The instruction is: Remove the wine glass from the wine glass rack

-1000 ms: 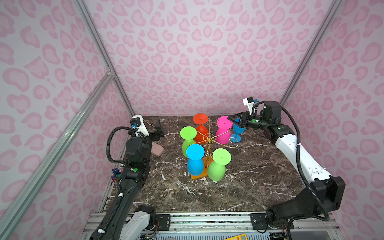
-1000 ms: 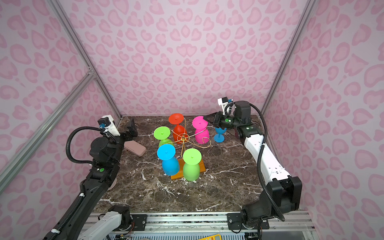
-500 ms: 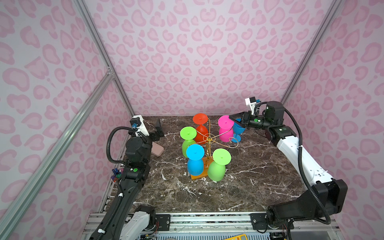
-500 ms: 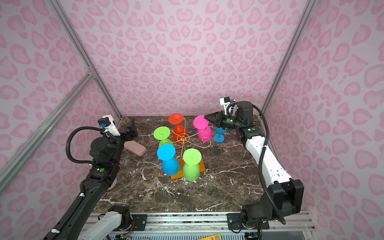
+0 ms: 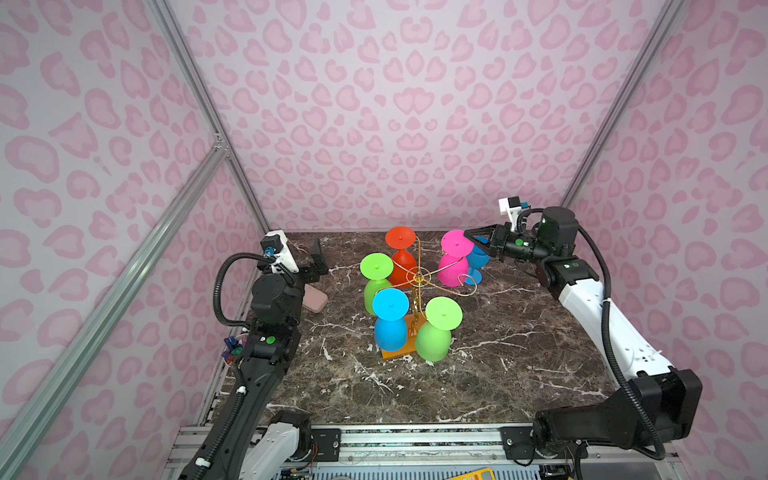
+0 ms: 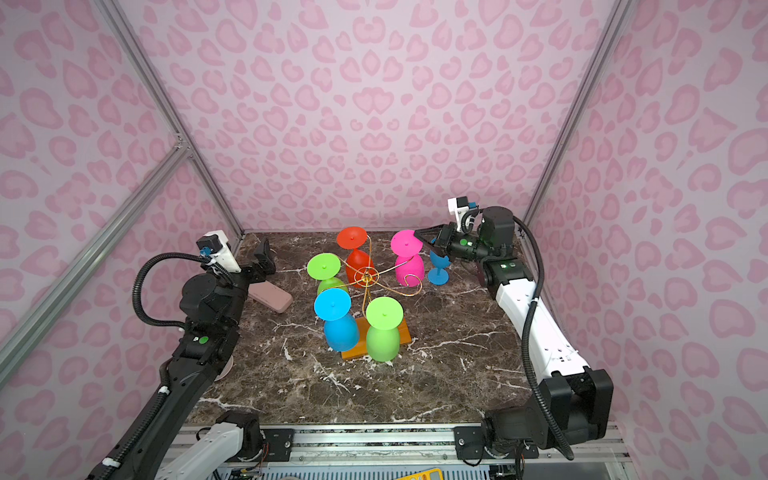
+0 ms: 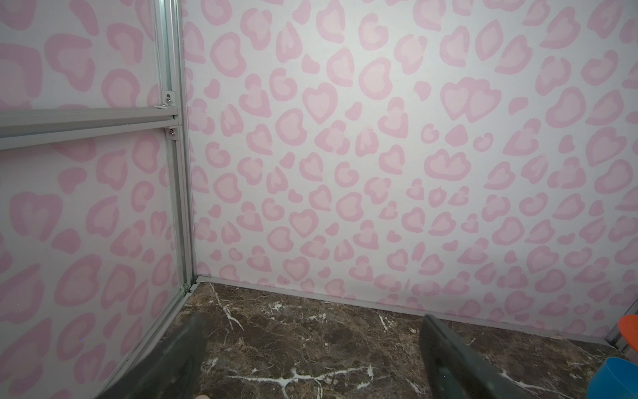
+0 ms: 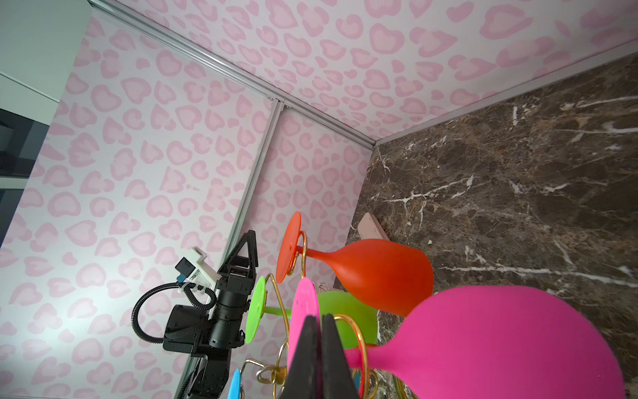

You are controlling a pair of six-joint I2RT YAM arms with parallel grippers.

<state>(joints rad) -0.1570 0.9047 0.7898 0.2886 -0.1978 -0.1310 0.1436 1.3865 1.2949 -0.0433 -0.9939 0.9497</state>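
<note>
- Pink heart-print walls point(image 5: 395, 104) on three sides, and a dark brown marble tabletop point(image 5: 519, 332) with white veins.
- The wine glass rack point(image 5: 417, 277) stands mid-table. Its gold post is upright and its curled arms fan out from the hub.
- Five glasses hang on it upside down: a red glass point(image 5: 403, 262) and the magenta wine glass point(image 5: 451, 270) at the back, a left lime glass point(image 5: 376, 291), and a hanging blue glass point(image 5: 390, 332) and a front lime glass point(image 5: 432, 340) nearest the camera.
- The magenta wine glass is on the back-right arm, foot up and mouth down, with its long axis close to vertical (it reads sideways in the right wrist view, since that camera is rolled).
- An upright blue glass point(image 6: 438, 266) stands foot-down on the marble, just right of the magenta one and off the rack.
- The right gripper point(image 8: 320, 316) has its fingers closed on the thin foot of the magenta wine glass. It points at the rack with its tip at the rim of the magenta foot.
- The left gripper point(image 7: 312, 319) is back-left, well apart from the rack, with its fingers spread wide over bare marble. A pink case point(image 5: 313, 299) lies on the table beside that arm.
- Hard to see:
  - The orange base is mostly covered by the blue and lime bowls.
  - The upright blue bowl sits partly behind the right gripper in both top views.
  - The left lime bowl is half hidden by the blue foot.
  - The magenta bowl is cut off by the frame edge in the right wrist view.
  - One left finger is blurred in the left wrist view.
</note>
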